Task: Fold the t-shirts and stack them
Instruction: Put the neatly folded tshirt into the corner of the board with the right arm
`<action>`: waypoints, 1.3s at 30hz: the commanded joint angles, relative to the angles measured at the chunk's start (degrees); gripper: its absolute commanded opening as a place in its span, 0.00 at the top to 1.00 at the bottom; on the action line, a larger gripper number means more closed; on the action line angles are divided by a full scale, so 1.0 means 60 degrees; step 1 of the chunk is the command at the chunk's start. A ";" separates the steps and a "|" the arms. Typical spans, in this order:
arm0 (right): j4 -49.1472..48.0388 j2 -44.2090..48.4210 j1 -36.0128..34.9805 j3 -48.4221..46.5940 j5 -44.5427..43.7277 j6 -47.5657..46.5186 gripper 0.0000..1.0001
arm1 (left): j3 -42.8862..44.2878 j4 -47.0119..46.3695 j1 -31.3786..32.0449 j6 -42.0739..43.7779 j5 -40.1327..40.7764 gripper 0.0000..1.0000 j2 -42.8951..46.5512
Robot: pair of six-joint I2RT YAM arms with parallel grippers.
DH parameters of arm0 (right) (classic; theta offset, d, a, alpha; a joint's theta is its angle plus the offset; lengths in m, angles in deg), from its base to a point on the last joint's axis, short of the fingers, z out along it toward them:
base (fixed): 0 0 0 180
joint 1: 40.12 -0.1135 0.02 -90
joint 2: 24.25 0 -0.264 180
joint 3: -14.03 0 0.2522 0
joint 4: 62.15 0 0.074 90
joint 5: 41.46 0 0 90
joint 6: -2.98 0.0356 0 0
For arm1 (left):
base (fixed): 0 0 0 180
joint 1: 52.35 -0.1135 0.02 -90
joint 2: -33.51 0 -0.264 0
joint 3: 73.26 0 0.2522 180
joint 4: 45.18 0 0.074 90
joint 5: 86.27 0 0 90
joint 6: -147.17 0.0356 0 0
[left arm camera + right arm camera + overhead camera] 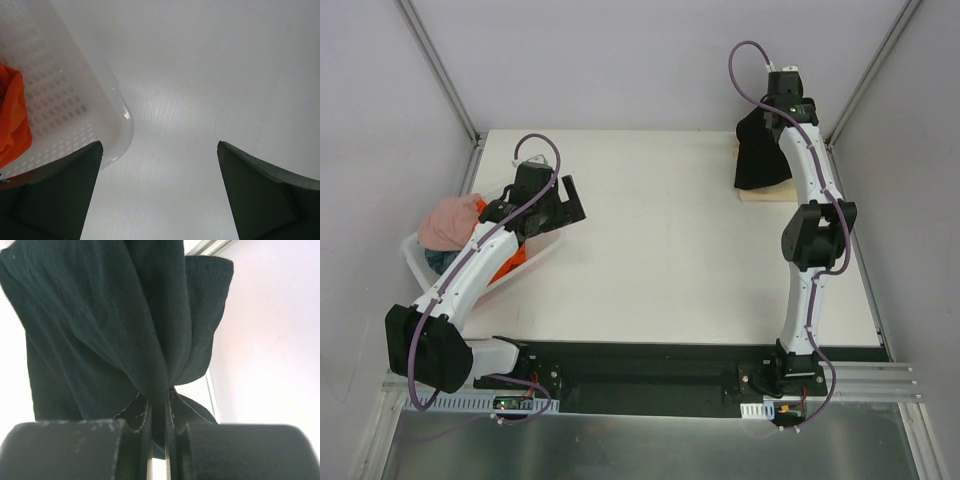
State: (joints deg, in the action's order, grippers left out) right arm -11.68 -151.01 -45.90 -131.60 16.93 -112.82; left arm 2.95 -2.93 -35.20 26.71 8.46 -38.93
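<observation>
My right gripper point(772, 118) is shut on the black t-shirt point(760, 155) and holds it hanging at the far right of the table; in the right wrist view the black cloth point(110, 320) is pinched between the jaws point(159, 405). A tan t-shirt point(765, 194) lies flat beneath it, only its edge showing. My left gripper point(563, 205) is open and empty above the table beside the basket; it also shows in the left wrist view point(160, 165). Pink point(450, 220), orange point(508, 262) and grey-blue point(440, 260) t-shirts lie in the basket. The orange one shows in the left wrist view point(12, 120).
The white plastic basket point(545, 248) stands at the table's left edge, its corner just left of my left fingers point(107, 125). Grey walls and metal frame posts point(440, 70) enclose the table on three sides.
</observation>
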 commanded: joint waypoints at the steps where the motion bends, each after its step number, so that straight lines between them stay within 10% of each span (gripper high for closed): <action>1: -0.0478 -0.0259 0.0392 -0.0608 0.0595 0.0477 0.97 | 0.0474 -0.0002 -0.0060 -0.0036 -0.0086 0.01 -0.0215; 17: -0.1839 -0.1622 0.1461 -0.0785 0.2265 0.0770 0.89 | 0.0811 0.0012 -0.0060 0.0023 -0.0217 0.01 -0.0728; 27: -0.1870 -0.1303 0.1652 -0.0580 0.2106 0.1033 0.03 | 0.1060 0.0012 -0.0060 0.0051 -0.0262 0.01 -0.0729; 39: -0.1724 0.1365 0.1652 0.1353 0.2353 0.1268 0.03 | 0.1354 0.0012 -0.0060 0.0330 -0.0276 0.01 -0.0085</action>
State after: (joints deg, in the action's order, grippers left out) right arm -21.07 -152.60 -36.17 -125.61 29.67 -107.49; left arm 9.40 -2.75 -35.20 27.28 7.15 -42.93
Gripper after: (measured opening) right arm 0.966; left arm 0.993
